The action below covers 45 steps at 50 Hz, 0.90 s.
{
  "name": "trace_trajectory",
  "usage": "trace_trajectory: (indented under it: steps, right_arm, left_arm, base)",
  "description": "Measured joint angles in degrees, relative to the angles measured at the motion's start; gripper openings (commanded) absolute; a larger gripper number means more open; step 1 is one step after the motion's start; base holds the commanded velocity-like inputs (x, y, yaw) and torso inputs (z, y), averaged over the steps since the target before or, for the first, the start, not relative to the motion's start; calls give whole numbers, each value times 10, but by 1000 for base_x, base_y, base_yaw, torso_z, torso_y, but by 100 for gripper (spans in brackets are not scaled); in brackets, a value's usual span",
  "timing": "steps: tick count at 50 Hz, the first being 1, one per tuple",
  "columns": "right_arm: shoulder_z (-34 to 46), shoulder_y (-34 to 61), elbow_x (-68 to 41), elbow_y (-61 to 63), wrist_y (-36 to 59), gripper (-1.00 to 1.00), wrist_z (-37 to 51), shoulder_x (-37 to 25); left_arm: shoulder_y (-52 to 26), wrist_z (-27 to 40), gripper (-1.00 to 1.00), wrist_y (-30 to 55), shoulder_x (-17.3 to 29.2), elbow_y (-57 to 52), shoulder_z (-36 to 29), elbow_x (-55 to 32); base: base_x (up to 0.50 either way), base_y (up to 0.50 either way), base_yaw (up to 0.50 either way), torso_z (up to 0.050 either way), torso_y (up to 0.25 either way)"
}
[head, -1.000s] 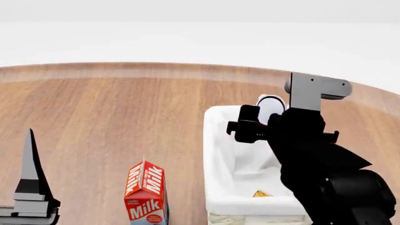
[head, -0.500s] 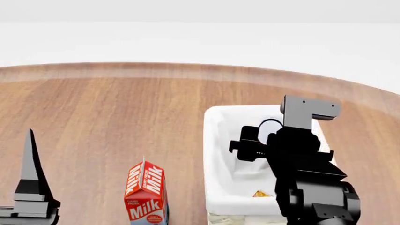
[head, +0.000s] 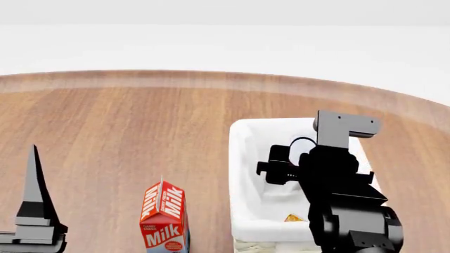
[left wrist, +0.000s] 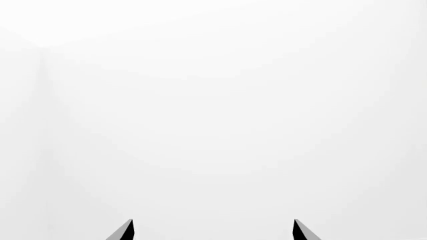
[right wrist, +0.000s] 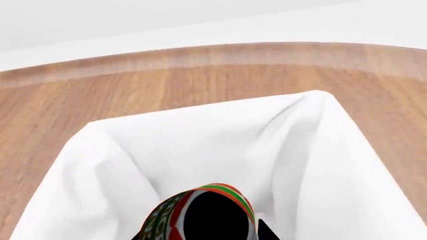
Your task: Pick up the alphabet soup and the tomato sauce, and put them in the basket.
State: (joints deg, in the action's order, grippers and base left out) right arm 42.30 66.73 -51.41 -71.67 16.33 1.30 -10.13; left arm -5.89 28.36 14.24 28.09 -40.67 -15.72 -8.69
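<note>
right gripper [head: 299, 158], closed on the tomato sauce can [right wrist: 200, 212], hangs inside the white-lined basket [head: 243, 158]. best lowered near the liner floor before release. left gripper [left wrist: 213, 232] open, empty.

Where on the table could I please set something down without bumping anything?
The table is bare left of the basket and behind the milk. It is crowded in the basket, where the right end effector holds the tomato sauce.
</note>
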Motion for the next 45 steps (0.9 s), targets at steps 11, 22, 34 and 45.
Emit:
trace_trajectory:
  steps: [11, 22, 34, 45]
  right_arm:
    - [-3, -4, 2, 28, 16, 100, 11, -8]
    - [-5, -9, 10, 54, 28, 100, 19, -14]
    - [-15, -25, 1, 147, 43, 100, 56, -41]
    - [-28, -45, -8, 274, 44, 100, 107, -78]
  left_arm:
    - [0, 1, 100, 0, 1, -1, 0, -1]
    - [-1, 2, 100, 2, 1, -2, -2, -1]
    - [-2, 3, 100, 2, 1, -1, -3, -2]
    - [0, 4, 100, 0, 2, 0, -4, -1]
  base:
    - [0, 0, 0, 0, 1]
    - [0, 0, 0, 0, 0]
    - [0, 0, 0, 0, 0]
    - [0, 0, 0, 0, 0]
